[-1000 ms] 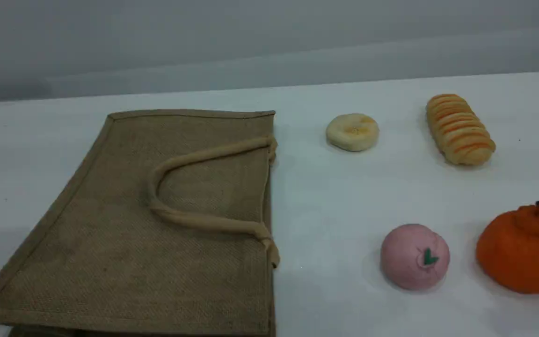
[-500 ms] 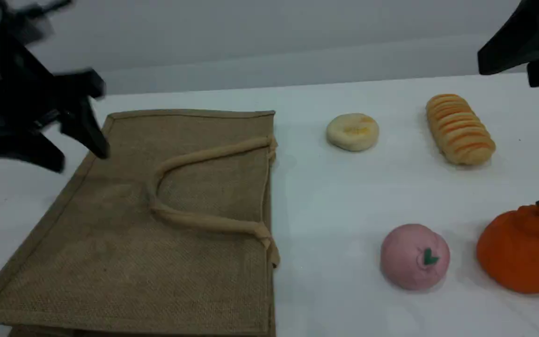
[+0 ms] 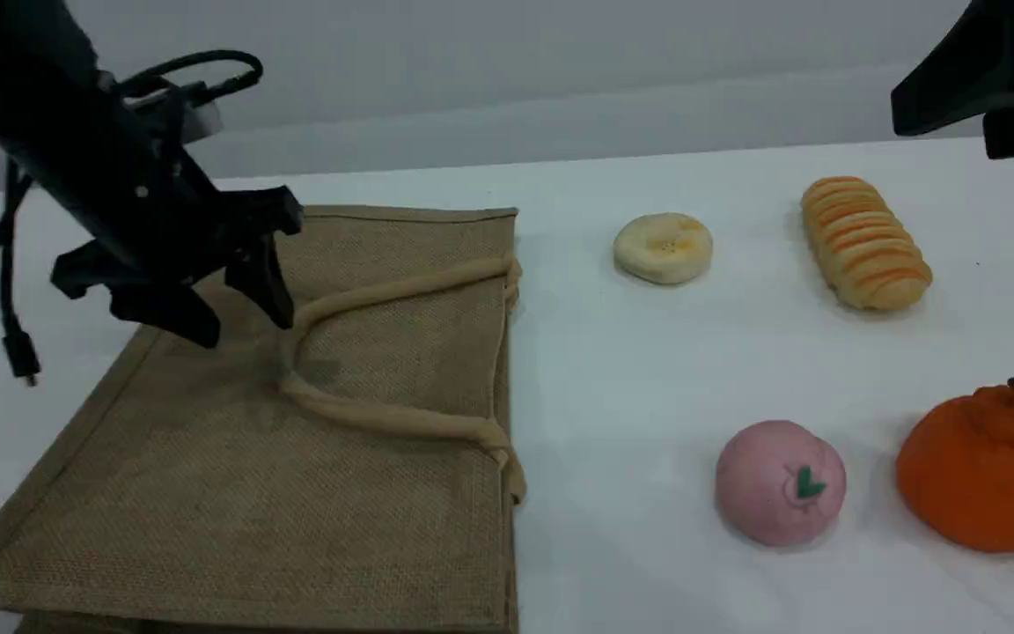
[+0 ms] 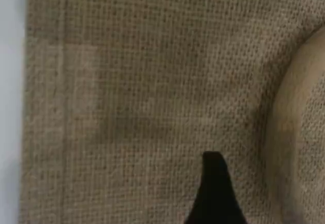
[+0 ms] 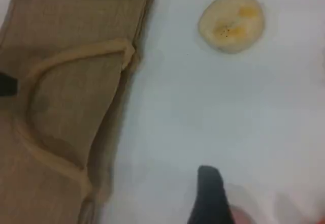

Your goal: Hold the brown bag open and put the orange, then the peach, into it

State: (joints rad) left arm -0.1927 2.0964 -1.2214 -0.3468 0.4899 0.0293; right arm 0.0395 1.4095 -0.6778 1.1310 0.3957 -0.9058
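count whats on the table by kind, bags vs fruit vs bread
bags: 1, the brown bag
fruit: 2, the orange and the peach
bread: 2, the round bun and the striped loaf
total: 5

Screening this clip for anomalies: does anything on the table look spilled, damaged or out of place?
Nothing stands out. The brown bag lies flat on the table, its handle draped on top. The orange, the peach, a round bun and a striped loaf sit apart, intact. The left end effector hovers open over the bag.
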